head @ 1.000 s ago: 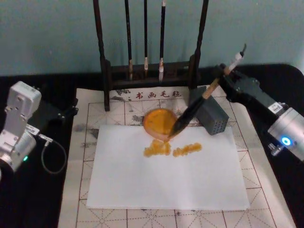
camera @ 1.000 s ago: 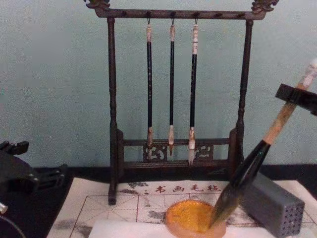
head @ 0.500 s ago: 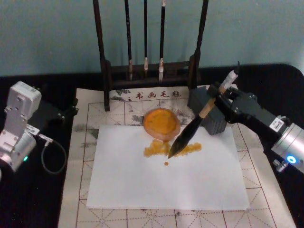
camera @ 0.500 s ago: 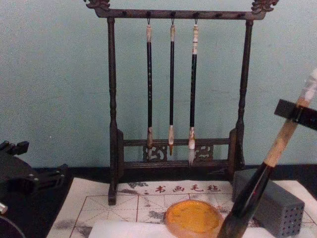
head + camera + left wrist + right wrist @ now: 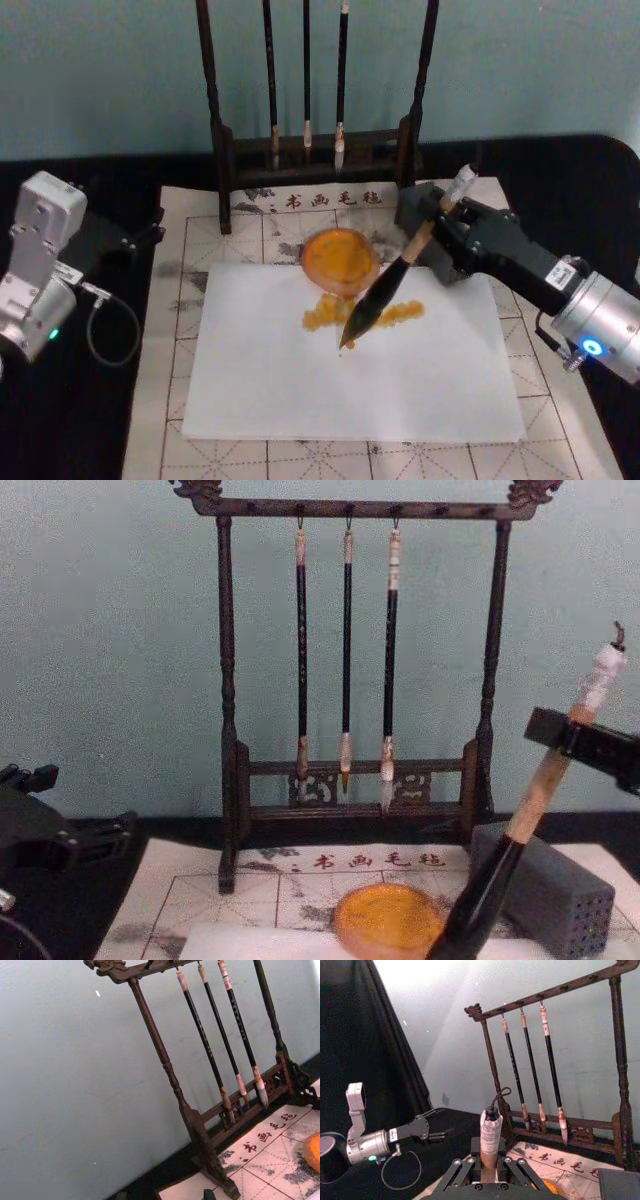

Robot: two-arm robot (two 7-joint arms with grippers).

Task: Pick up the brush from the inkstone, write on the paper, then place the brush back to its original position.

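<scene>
Right jaws: pinched on the brush (image 5: 393,279) high on its tan wooden shaft, just under the whitish cap with its loop.
Left jaws: spread and holding nothing, with the left arm (image 5: 38,280) parked on the worktop (image 5: 570,180), well apart from the working jaws.
Brush position: it slanted down and away from the right jaws, and its tuft seemed to touch the paper (image 5: 440,380) just past the orange strokes (image 5: 365,313).
Ink dish (image 5: 340,260): it sat lower than the right jaws and near them, beside the brush's black part, overlapping the paper's far edge.
Brush handling: it was probably light, with a stiff shaft. The glossy black section looked slippery, so the bare wood was the better place to hold. With so much brush below the jaws, a small tilt would likely swing the tip a long way.
Tuft: grey-brown, pointed and soft. It would probably splay under pressure.
Paper: a thin, plain white sheet lying loose on the gridded mat (image 5: 180,400). It would likely drag or wrinkle under a hard stroke.
Dish material: round, shallow and translucent amber, perhaps glass or resin. A nudge could well make it slide.
Grey block (image 5: 455,262): boxy, with rows of small holes, just behind the right jaws.
Rack (image 5: 228,730): dark turned wood beyond the jaws, with three thin brushes (image 5: 346,650) hanging from it.
</scene>
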